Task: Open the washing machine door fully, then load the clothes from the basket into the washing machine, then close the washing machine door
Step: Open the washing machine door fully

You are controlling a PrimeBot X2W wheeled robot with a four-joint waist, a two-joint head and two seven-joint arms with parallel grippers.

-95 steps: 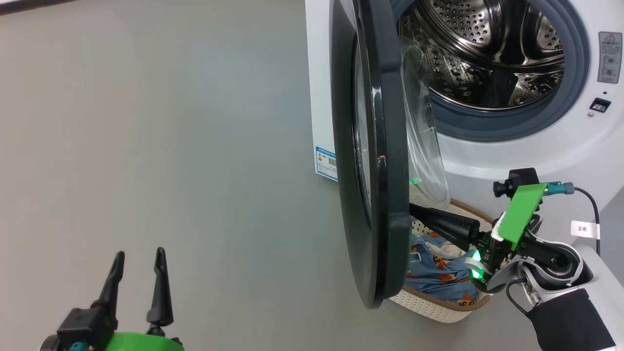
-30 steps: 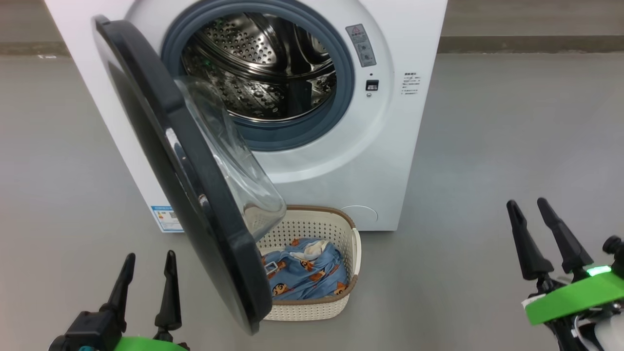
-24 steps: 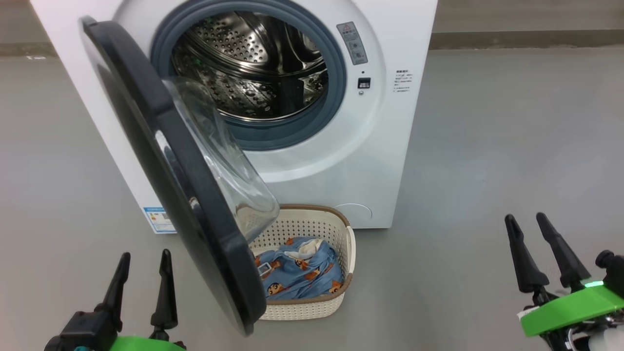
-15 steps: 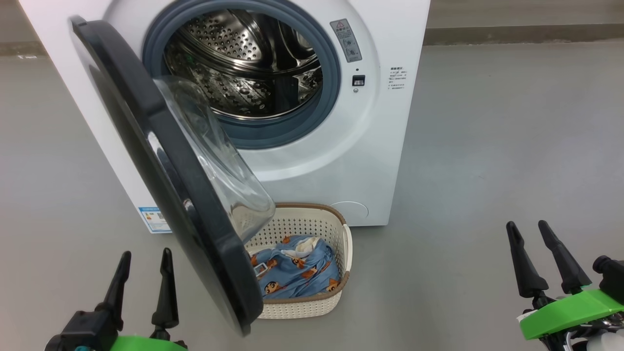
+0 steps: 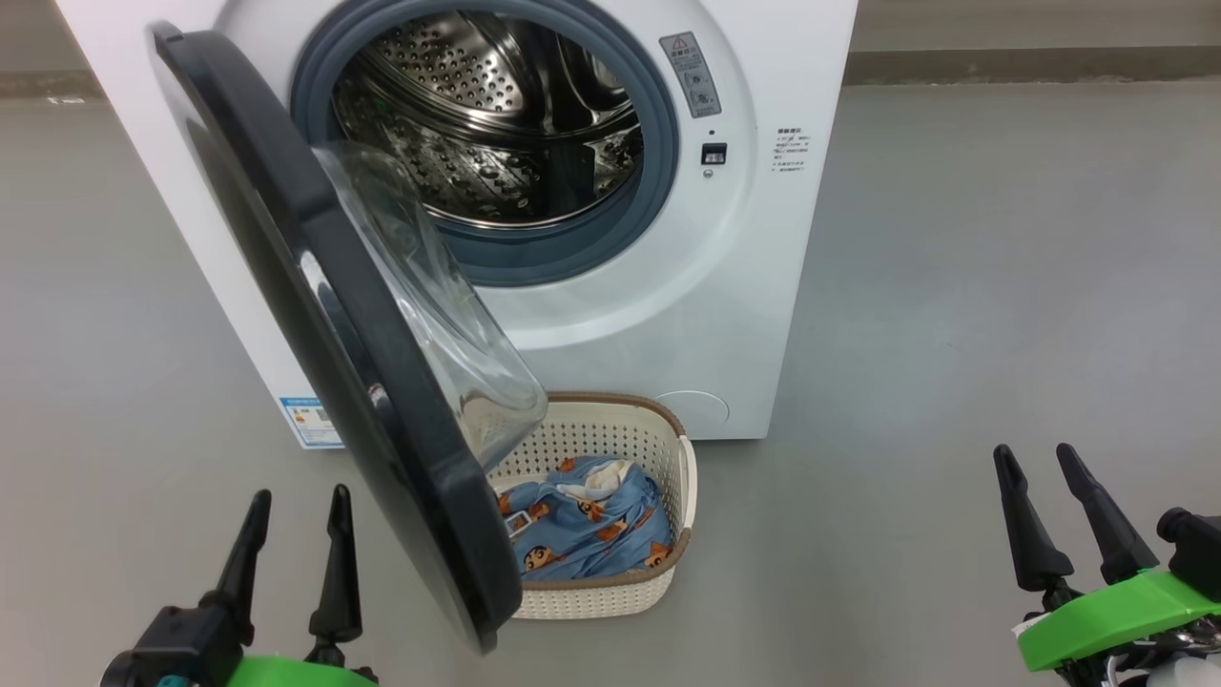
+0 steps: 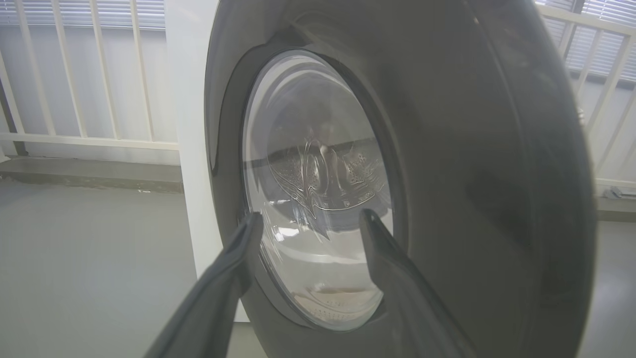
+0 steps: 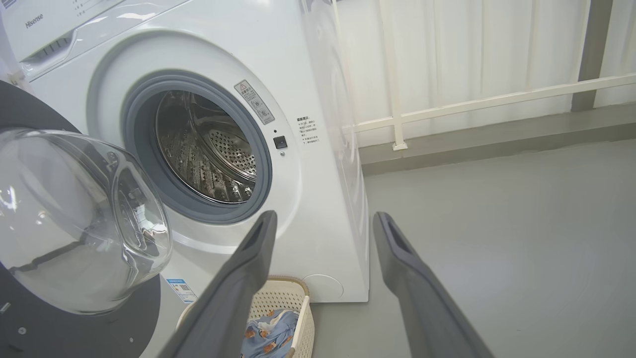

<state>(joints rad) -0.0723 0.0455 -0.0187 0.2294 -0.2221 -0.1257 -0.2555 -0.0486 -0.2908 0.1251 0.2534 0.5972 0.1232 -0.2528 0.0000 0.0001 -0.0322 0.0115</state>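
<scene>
At the lower left of the head view, your left claw (image 5: 299,496) hangs with its fingers spread wide and nothing between them. The washing machine door (image 5: 315,248) lies just to its right, at about 1 o'clock. The door's black rim runs from 11 o'clock down to 5 o'clock across that view. It stands swung out, but I judge it is not yet fully back. This claw is the nearer one, and its wrist view faces the door's outer side. A push from there would likely close the door, so the rim edge looks like the better target.

Under the door's lower edge sits the basket (image 5: 683,458), with the clothes (image 5: 582,534) still inside. The door hides the basket's left end, and you cannot tell how much fabric lies there. No hinge or handle is clear in any view.

Behind stands the washing machine (image 5: 763,286), its drum bare where you can see in.

At the far right, your right claw (image 5: 1032,450) is also wide and empty. It is well apart from the basket, which lies at its 9 o'clock.
</scene>
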